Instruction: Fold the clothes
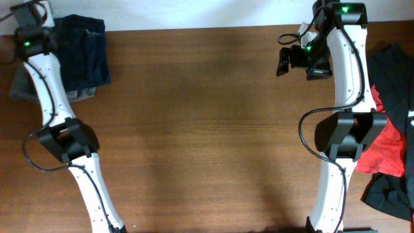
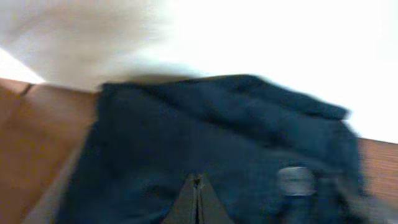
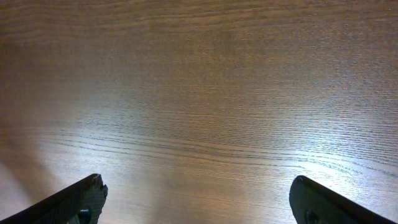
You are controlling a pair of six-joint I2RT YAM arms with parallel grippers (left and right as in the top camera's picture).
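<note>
The left gripper [image 2: 198, 190] is sitting fully closed, its two fingers pressing flat against each other with no fabric showing between them. It is positioned over the navy garment [image 1: 83, 50], which is lying crumpled at the far left corner of the desk [image 1: 194, 129]. In the left wrist view the fingertips are pointing at the near part of this garment. That view is blurred, so I cannot tell whether they are touching the cloth. A grey garment [image 1: 22, 87] is lying partly under the navy one, showing at its left and near edges.

The right gripper [image 3: 198, 199] is standing wide open and holding nothing. In the right wrist view its fingers [image 3: 81, 199] are framing bare wood only. In the overhead view it is hanging over the far right part of the desk, well apart from the navy garment. A black garment [image 1: 394, 71] and a red garment [image 1: 388, 152] are lying piled at the right edge, just beside the right arm, on the side away from its gripper.
</note>
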